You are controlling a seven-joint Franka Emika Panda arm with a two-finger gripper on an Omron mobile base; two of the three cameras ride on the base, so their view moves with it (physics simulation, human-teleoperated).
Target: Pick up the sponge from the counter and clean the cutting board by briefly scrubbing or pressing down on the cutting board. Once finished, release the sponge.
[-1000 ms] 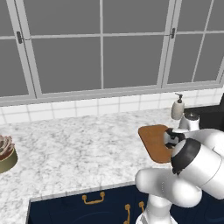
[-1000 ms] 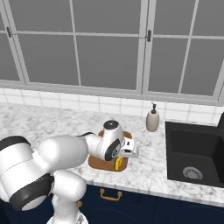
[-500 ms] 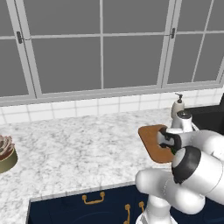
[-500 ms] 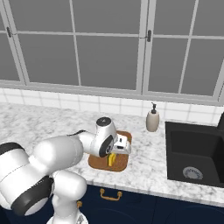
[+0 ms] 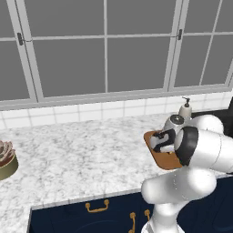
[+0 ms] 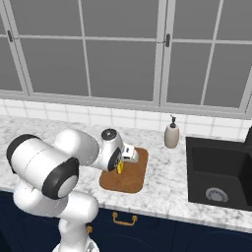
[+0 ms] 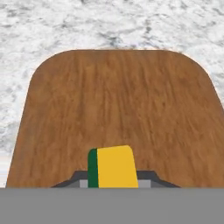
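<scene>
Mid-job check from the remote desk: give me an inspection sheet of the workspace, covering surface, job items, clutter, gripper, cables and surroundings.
Surface: counter, white-and-grey marble, above navy drawers with gold handles.
Job's things: cutting board lies flat on the counter left of the sink; sponge is held over the board, yellow face and green edge toward the hand camera. Contact with the board cannot be told.
Clutter: soap dispenser behind the board near the backsplash; potted succulent at the counter's far left.
Gripper: gripper shut on the sponge, over the board.
Cables: nothing seen.
Surroundings: black sink right of the board; tiled backsplash and windows behind.
</scene>
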